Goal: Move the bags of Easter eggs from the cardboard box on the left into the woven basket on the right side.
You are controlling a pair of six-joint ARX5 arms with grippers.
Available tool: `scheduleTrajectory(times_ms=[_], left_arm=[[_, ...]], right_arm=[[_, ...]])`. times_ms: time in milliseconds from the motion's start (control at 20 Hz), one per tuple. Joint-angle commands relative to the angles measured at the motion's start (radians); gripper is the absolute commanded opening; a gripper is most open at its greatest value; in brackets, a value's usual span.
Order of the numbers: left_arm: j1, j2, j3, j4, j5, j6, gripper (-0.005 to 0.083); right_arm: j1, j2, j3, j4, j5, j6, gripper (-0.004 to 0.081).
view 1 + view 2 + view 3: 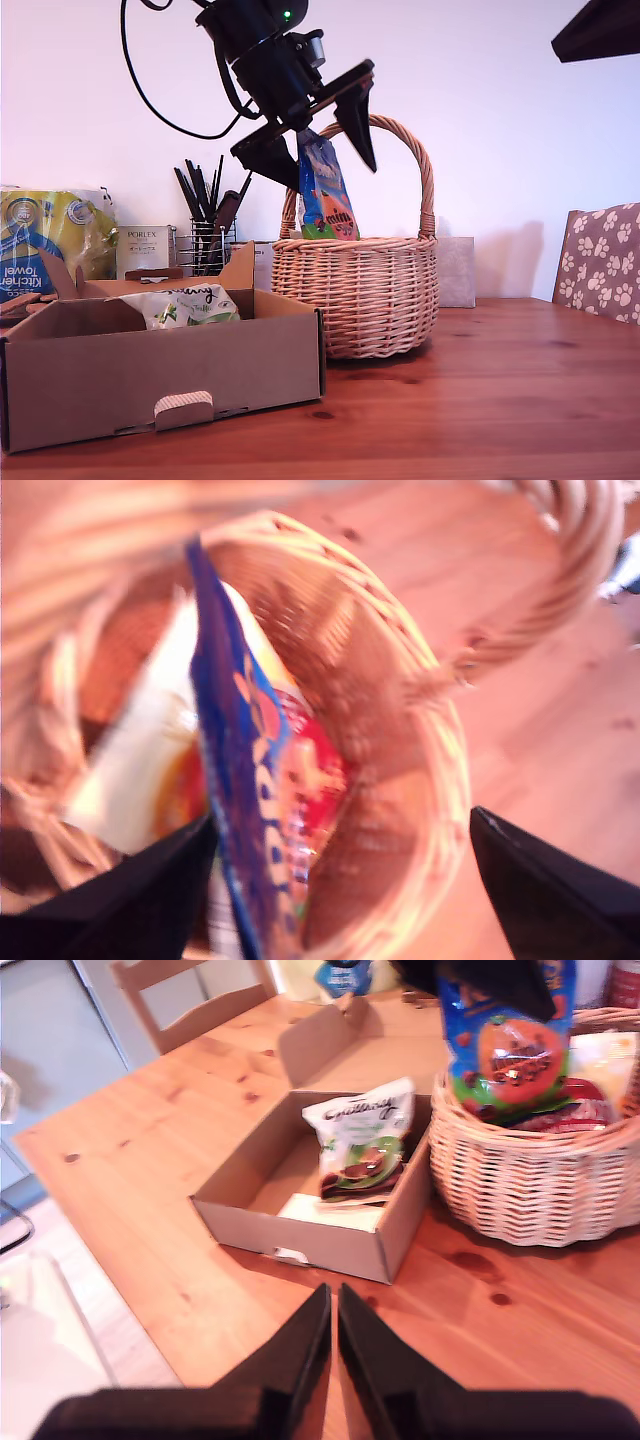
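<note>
A dark blue bag point(325, 190) with an orange print stands upright in the woven basket point(370, 290), its top poking above the rim. My first gripper point(328, 172) hovers over it, open, one finger on each side of the bag point(250, 780). A red bag point(585, 1110) and a pale bag point(605, 1060) also lie in the basket point(530, 1190). A white-green bag point(185, 305) lies in the cardboard box point(150, 370) at the exterior view's left. My second gripper point(333, 1340) is shut and empty, high above the table in front of the box point(300, 1225).
Behind the box sit a yellow-blue kitchen towel pack point(45, 240), a small carton point(145, 250) and a wire holder of black utensils point(205, 225). A paw-print chair back point(605, 260) is at the exterior view's right. A dark arm part point(600, 30) shows at the exterior view's top right.
</note>
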Motion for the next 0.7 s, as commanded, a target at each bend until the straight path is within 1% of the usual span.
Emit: scheduleTrajectory(times_ms=[0, 150, 200, 300, 350, 400, 650], left_arm=[[0.018, -0.021, 0.005, 0.024, 0.060, -0.051, 0.0735], [0.040, -0.021, 0.013, 0.027, 0.125, -0.111, 0.0735], [0.047, -0.021, 0.013, 0.045, 0.164, -0.119, 0.0735], [0.062, -0.021, 0.013, 0.098, 0.254, -0.180, 0.0734], [0.068, -0.021, 0.013, 0.125, 0.306, -0.189, 0.0735], [0.075, -0.021, 0.013, 0.144, 0.340, -0.214, 0.0734], [0.093, -0.021, 0.013, 0.160, 0.379, -0.235, 0.0734]], right_arm=[[0.011, -0.002, 0.007, 0.010, -0.005, 0.001, -0.0013], [0.031, -0.002, 0.007, 0.010, -0.004, 0.001, -0.0013], [0.037, -0.002, 0.007, 0.010, -0.004, 0.000, -0.0013], [0.047, -0.002, 0.007, 0.010, -0.004, 0.000, -0.0013], [0.050, -0.002, 0.007, 0.010, -0.004, 0.000, -0.0013], [0.051, -0.002, 0.007, 0.010, -0.004, 0.000, -0.0013], [0.051, -0.002, 0.007, 0.014, -0.003, 0.000, -0.0013]])
